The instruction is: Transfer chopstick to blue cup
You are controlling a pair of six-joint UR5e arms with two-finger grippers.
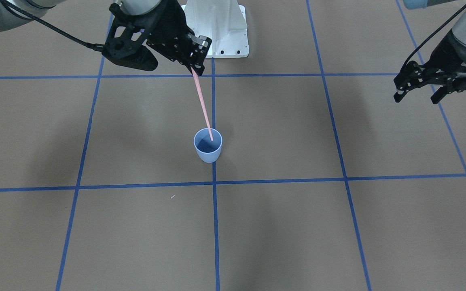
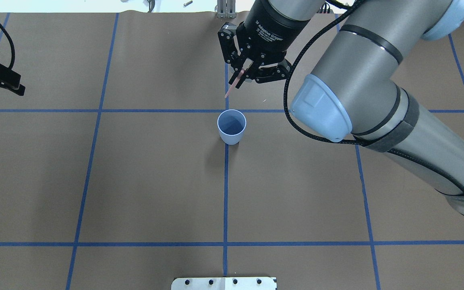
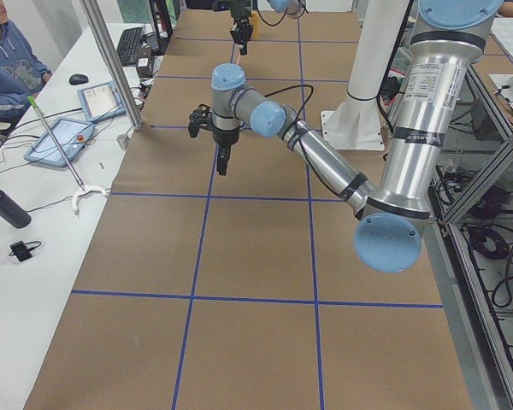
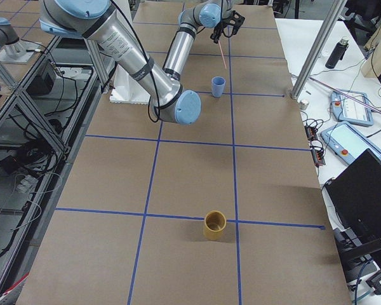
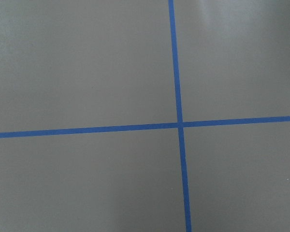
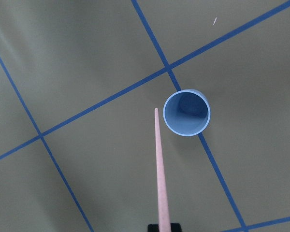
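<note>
My right gripper point(image 1: 195, 69) is shut on the top end of the pale pink chopstick point(image 1: 202, 105), which hangs tilted in the air. The light-blue cup point(image 1: 208, 150) stands upright and empty at a tape crossing in mid-table. In the right wrist view the chopstick point(image 6: 160, 169) ends just left of the cup's point(image 6: 186, 112) rim, outside the opening. In the overhead view the chopstick point(image 2: 233, 85) has its tip above the table just short of the cup point(image 2: 231, 128). My left gripper point(image 1: 416, 97) is open and empty, high above the table, far from the cup.
A yellow-brown cup point(image 4: 214, 225) stands far off toward the table's right end. The white base plate point(image 1: 217, 32) lies behind the right gripper. Blue tape lines grid the brown table. A side table point(image 4: 349, 114) holds tablets and cables.
</note>
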